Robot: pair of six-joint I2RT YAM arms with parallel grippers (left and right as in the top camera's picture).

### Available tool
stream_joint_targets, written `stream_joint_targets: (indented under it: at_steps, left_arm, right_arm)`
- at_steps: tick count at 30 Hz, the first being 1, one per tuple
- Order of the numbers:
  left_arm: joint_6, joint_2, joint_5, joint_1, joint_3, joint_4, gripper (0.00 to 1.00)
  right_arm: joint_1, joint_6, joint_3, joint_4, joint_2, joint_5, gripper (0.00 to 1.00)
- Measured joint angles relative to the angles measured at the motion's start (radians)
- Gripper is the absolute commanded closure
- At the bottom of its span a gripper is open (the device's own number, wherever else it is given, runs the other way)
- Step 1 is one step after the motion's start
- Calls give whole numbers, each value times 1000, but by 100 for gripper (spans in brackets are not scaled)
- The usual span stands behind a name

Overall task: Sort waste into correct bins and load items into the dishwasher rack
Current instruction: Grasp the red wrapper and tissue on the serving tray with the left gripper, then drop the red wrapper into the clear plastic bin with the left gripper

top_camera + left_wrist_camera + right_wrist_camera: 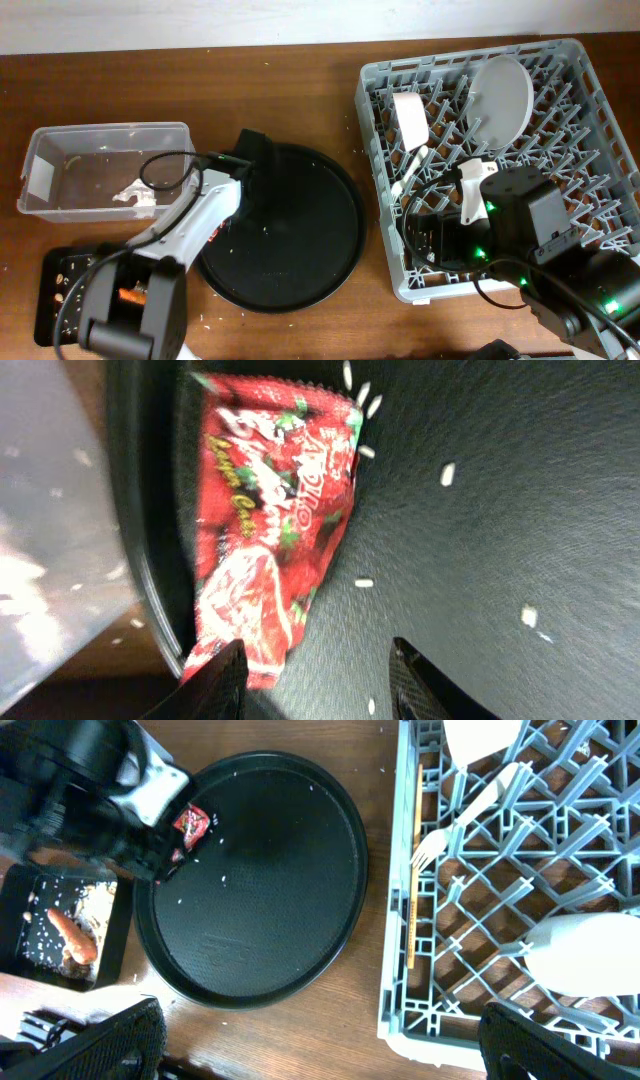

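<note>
Red wrapper (265,530) hidden overhead beneath left arm (190,225)

Dark wooden table (300,90) meets a pale wall (200,18).

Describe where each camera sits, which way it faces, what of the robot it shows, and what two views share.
Overhead: above the table, looking down at a slant on the dishwasher rack, round black tray, left arm and right arm.
Left wrist: close over the tray, facing the red wrapper; open left pincer at bottom.
Right wrist: higher, facing tray and rack; open right pincer at bottom, left arm top left.
Shared: both wrist views show the wrapper.
</note>
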Motion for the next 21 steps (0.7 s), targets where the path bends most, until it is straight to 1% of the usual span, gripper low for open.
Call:
stream_joint_targets:
  at_steps: [1,2,3,5,7,10,13,14,16,17,18,19,20,21]
  left_arm:
    - [-3,71,-18,0,-15,22,55]
    - [-5,97,-33,0,-23,29,56]
    - [-6,124,-56,0,-24,51,64]
    - [-8,129,-82,-2,-23,82,71]
    - [-11,135,-121,-2,-24,113,81]
    - [-13,135,-172,-2,-24,151,100]
    - [-14,135,-176,-2,-24,161,100]
    - [-13,135,-147,-2,-19,135,100]
    - [-13,125,-42,-2,6,77,100]
    - [-14,91,6,-2,17,50,100]
    - [-14,-18,52,-2,39,34,100]
    - [-14,-98,67,-2,50,29,100]
    - [-14,-240,77,5,58,15,100]
    - [-14,-299,80,16,64,16,100]
  right_arm:
    - [0,0,0,0,0,0,1]
    - [0,-1,0,-1,0,0,1]
    - [0,0,0,-1,0,0,1]
    - [0,0,0,0,2,0,1]
    - [0,0,0,0,2,0,1]
    - [0,0,0,0,2,0,1]
    - [0,0,0,0,2,0,1]
    - [0,0,0,0,2,0,1]
    - [0,0,0,0,2,0,1]
    - [0,0,0,0,2,0,1]
    - [0,0,0,0,2,0,1]
    - [0,0,0,2,2,0,1]
    - [0,0,0,0,2,0,1]
    - [0,0,0,0,2,0,1]
